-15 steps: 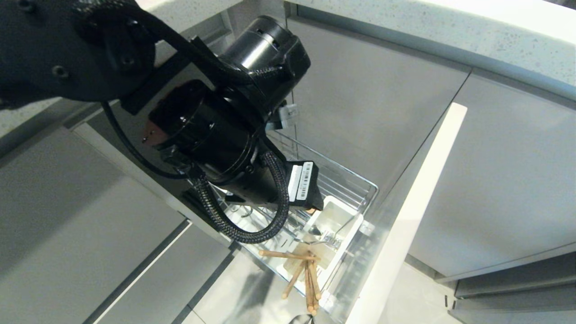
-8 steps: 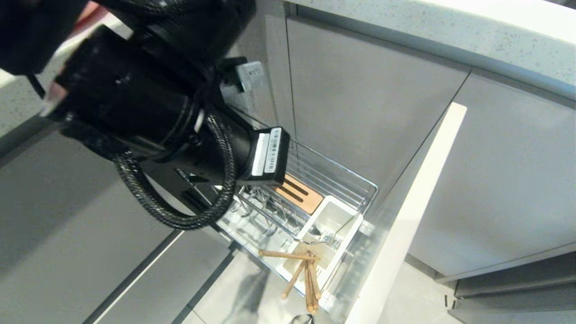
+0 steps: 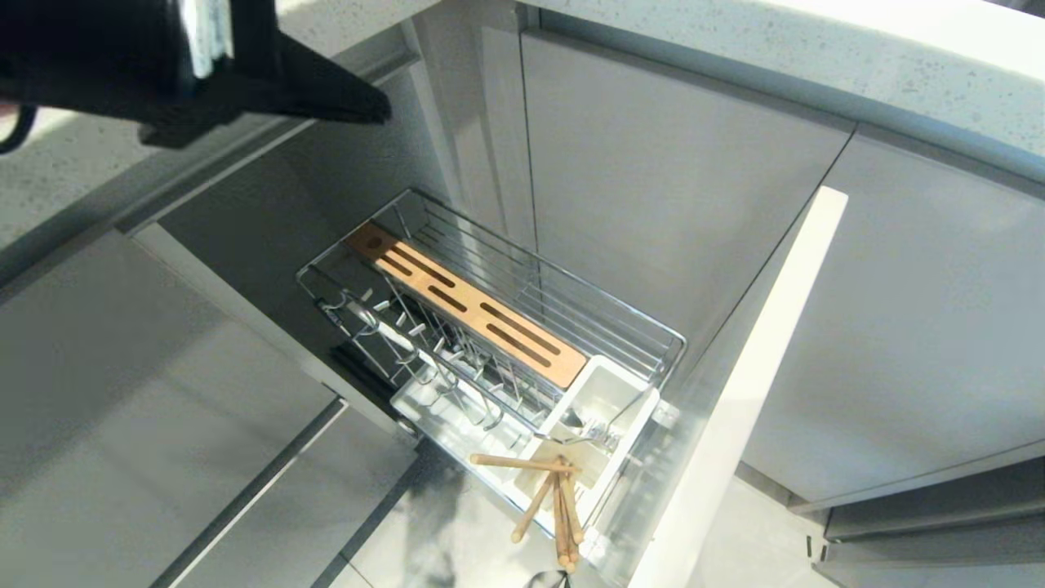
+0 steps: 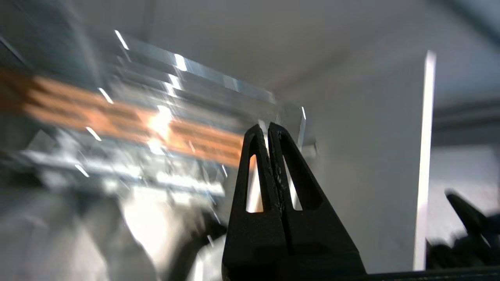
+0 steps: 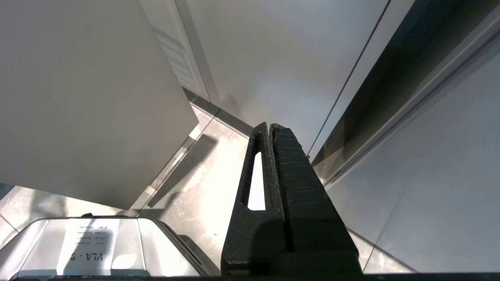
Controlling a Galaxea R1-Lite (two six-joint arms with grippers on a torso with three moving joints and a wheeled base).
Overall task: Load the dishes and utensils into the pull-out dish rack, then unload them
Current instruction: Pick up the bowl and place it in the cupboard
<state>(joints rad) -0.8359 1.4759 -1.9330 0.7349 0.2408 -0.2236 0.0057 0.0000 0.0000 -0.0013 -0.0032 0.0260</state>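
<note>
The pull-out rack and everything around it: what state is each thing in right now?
Pull-out dish rack: pulled out, no dishes in it.
Wooden strip: lying along the rack, slots empty.
White utensil box: holds a metal utensil.
Chopsticks: standing in the box, fanned out.
Left gripper: shut, empty, raised.
Right gripper: shut, empty, parked.

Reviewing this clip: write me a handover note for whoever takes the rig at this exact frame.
Left gripper: shut, empty, raised above the pull-out dish rack.
Right gripper: shut, empty, parked low by the cabinet fronts.
Chopsticks lean out of the white utensil box at the rack's front; a metal utensil lies in it too.
No plate or bowl in view; the rack's prongs are bare.
Left: whether loading or unloading is under way cannot be told.
</note>
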